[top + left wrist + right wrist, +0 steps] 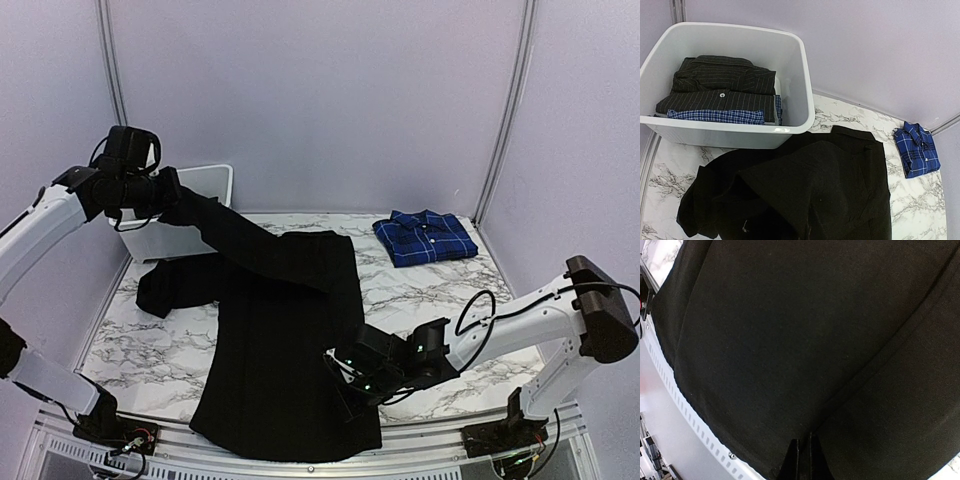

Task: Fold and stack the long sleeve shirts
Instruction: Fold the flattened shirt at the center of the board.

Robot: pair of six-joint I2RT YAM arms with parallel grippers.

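Note:
The large black long sleeve shirt [275, 350] lies spread down the middle of the marble table. One of its sleeves is lifted up to the left, and my left gripper [172, 193] is shut on its end beside the bin. In the left wrist view black cloth [830, 190] fills the bottom and hides the fingers. My right gripper [343, 380] sits low at the shirt's near right edge. There its fingers [804, 442] are pinched shut on a fold of black cloth [790, 315]. The blue plaid long sleeve shirt [425, 237] [916, 149] lies folded at the back right.
A white plastic bin [215, 178] [807, 107] stands at the back left, holding folded dark striped cloth [720, 82] over blue checked cloth [715, 116]. The metal front rail [695, 425] runs just beside the shirt's hem. Grey walls close in the table.

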